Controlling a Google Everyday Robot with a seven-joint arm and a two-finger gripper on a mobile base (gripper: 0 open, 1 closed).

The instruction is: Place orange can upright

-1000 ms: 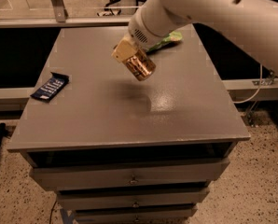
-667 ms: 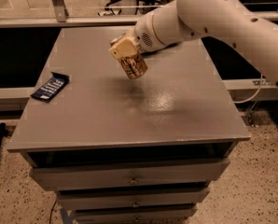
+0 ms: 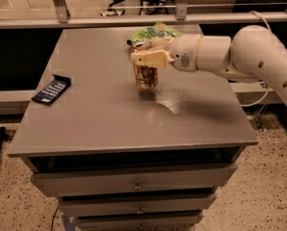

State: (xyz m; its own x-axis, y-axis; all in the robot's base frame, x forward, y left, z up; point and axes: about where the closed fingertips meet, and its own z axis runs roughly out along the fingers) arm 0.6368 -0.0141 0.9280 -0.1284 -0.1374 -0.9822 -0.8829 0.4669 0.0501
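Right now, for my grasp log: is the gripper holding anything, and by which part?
Yes: the gripper, over the table, clamps the orange can by its upper end, can about upright.

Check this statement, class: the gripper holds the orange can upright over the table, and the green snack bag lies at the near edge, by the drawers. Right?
Not quite. The camera view shows the green snack bag at the far edge of the table, behind the gripper. The rest stands: the gripper holds the orange can upright over the table.
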